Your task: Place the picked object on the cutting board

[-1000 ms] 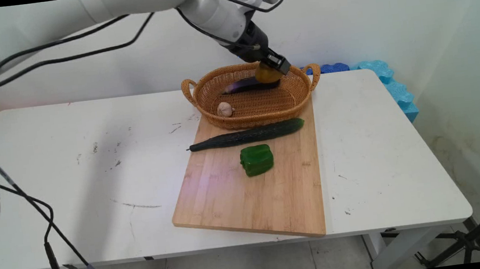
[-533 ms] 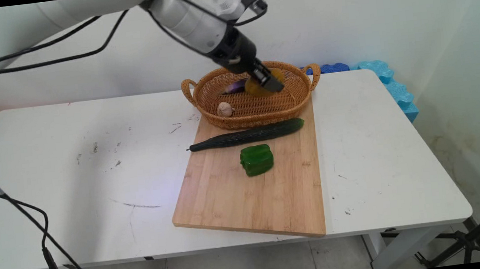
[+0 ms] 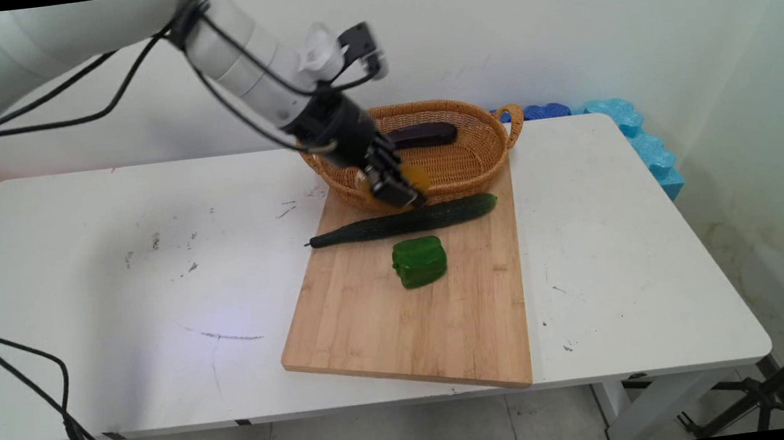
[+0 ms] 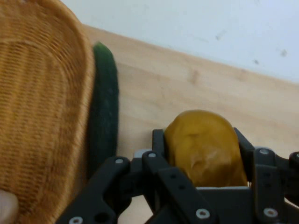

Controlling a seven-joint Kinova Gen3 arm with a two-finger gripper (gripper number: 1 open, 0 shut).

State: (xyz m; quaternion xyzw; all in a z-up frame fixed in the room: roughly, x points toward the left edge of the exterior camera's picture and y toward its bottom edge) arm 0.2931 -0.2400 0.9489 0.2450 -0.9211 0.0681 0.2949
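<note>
My gripper (image 3: 397,189) is shut on a yellow-brown potato (image 3: 418,176), held over the near rim of the wicker basket (image 3: 480,160), just above the cucumber (image 3: 407,221). In the hand view the potato (image 4: 203,147) sits between the fingers (image 4: 161,142), with the basket (image 4: 37,112) on the left and the cucumber (image 4: 103,121) beside it on the cutting board (image 4: 187,88). A dark eggplant (image 3: 423,134) lies at the back of the basket.
A green bell pepper (image 3: 419,261) rests on the wooden cutting board (image 3: 410,320) in front of the cucumber. Blue foam pieces (image 3: 635,140) lie at the table's far right corner. Black cables hang from the arm at the left.
The gripper has carried the potato from the basket's far right side leftward and toward the near rim. The arm now hides the garlic; the eggplant shows only in part.
</note>
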